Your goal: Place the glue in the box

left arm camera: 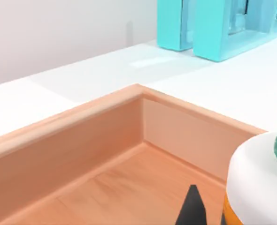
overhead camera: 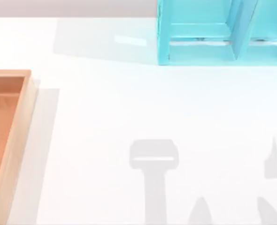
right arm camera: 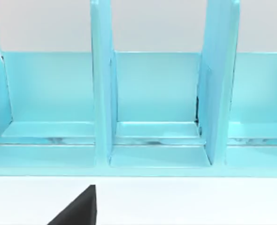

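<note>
A: How many boxes are there, and where?

B: One box (overhead camera: pixel 23 122), at the left edge of the top view, from mid-height down to the bottom. Pale rims, reddish-brown floor, standing on the white surface (overhead camera: pixel 129 108).

A: And the glue?

B: One bottle. In the left wrist view the glue (left arm camera: pixel 258 187) sits at the lower right of the frame, white shoulder, a sliver of green cap, a bit of orange body, above the box floor and just inside its corner. Whether it touches the floor I cannot tell.

A: The left claw?

B: One dark fingertip (left arm camera: pixel 191 208) shows at the bottom of that frame, just beside the bottle. Whether the claw grips the glue or has let go, I cannot tell.

A: The right claw?

B: One dark fingertip (right arm camera: pixel 77 208) at the lower left of the right wrist view, over the surface, facing one turquoise shelf (right arm camera: pixel 152 108). Three of its compartments are in that frame. Released or clenched, I cannot tell.
</note>
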Available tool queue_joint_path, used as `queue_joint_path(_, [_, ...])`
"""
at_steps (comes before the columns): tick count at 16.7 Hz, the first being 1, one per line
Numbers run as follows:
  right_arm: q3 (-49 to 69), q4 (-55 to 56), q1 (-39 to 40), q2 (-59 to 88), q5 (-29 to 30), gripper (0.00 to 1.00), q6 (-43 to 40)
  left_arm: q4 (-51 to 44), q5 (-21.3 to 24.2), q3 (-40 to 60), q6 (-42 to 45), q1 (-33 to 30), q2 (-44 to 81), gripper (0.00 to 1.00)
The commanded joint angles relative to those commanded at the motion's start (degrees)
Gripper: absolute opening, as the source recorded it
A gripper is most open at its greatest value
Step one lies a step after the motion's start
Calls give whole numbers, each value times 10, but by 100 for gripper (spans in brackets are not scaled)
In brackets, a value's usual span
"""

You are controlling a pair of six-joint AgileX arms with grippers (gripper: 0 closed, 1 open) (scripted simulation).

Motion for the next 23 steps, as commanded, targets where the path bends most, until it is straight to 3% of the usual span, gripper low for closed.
queue_joint_path(6, [0, 0, 0, 0, 0, 100, 0, 32, -2, 10, -18, -1, 6, 0])
queue_joint_path(14, [0, 0, 0, 0, 0, 100, 0, 294, -17, 26, -180, -24, -29, 0])
queue_joint_path(23, [0, 0, 0, 0, 0, 100, 0, 476, 9, -8, -363, -74, -72, 0])
